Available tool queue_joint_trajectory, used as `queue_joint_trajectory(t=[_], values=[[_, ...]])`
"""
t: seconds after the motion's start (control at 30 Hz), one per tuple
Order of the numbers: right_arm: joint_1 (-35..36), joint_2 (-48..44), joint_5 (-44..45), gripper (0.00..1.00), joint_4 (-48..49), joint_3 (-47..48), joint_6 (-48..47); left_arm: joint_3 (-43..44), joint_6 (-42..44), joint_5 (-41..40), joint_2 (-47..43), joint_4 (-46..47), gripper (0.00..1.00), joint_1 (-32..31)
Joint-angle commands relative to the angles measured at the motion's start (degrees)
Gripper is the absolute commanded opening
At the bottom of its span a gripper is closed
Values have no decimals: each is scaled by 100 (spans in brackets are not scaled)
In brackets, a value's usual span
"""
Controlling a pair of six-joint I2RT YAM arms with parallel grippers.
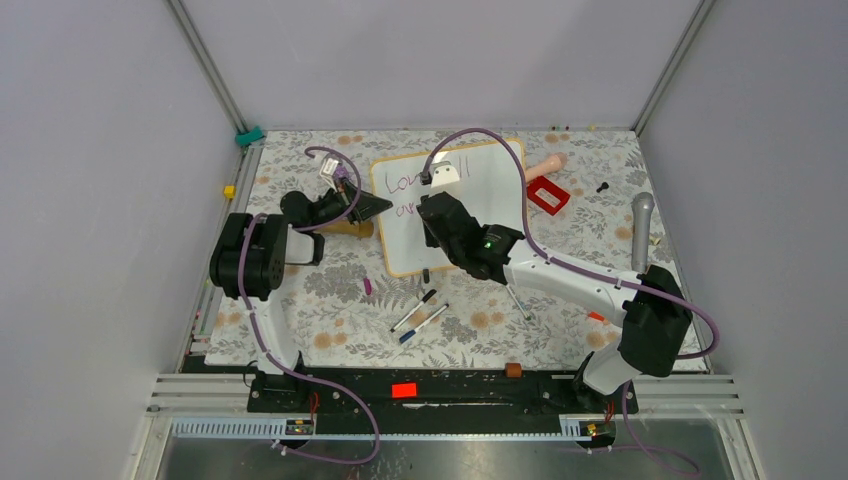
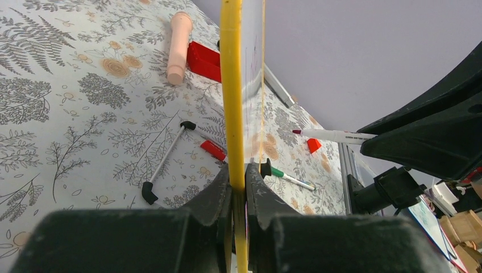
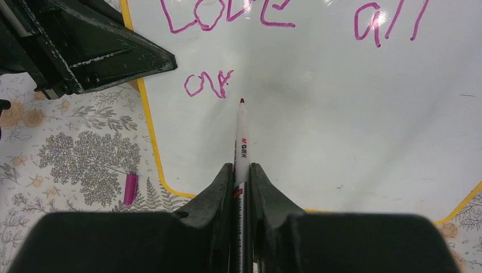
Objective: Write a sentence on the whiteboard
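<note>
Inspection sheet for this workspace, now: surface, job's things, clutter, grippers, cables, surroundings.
Surface: floral table cover.
Job's things: whiteboard bears the sentence "Love all", with a second line begun.
Clutter: several loose pens, purple cap, red block, peach cylinder.
Grippers: left gripper shut on the whiteboard's frame; right gripper shut on a marker.
Cables: purple cables loop over both arms.
Surroundings: grey walls, metal posts.

Left tool (image 2: pixel 239 173) reaches rightward and right tool (image 3: pixel 242 170) reaches forward-left, both clamped tight.
</note>
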Motion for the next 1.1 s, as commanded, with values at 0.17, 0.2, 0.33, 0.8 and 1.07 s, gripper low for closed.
queue_joint_trajectory(t=[0.17,0.2,0.33,0.8,1.07], values=[[48,-13,221,0,40,276,19,-371,1200,111,-201,192,0,-87],[48,-4,216,0,37,281,18,-329,1169,170,-177,192,0,-88],[48,37,243,0,44,336,-27,-130,952,408,-10,196,0,-96],[48,458,465,0,-478,922,111,35,750,514,107,186,0,-97],[48,516,404,0,-512,976,159,-483,1297,-159,-204,192,0,-115]])
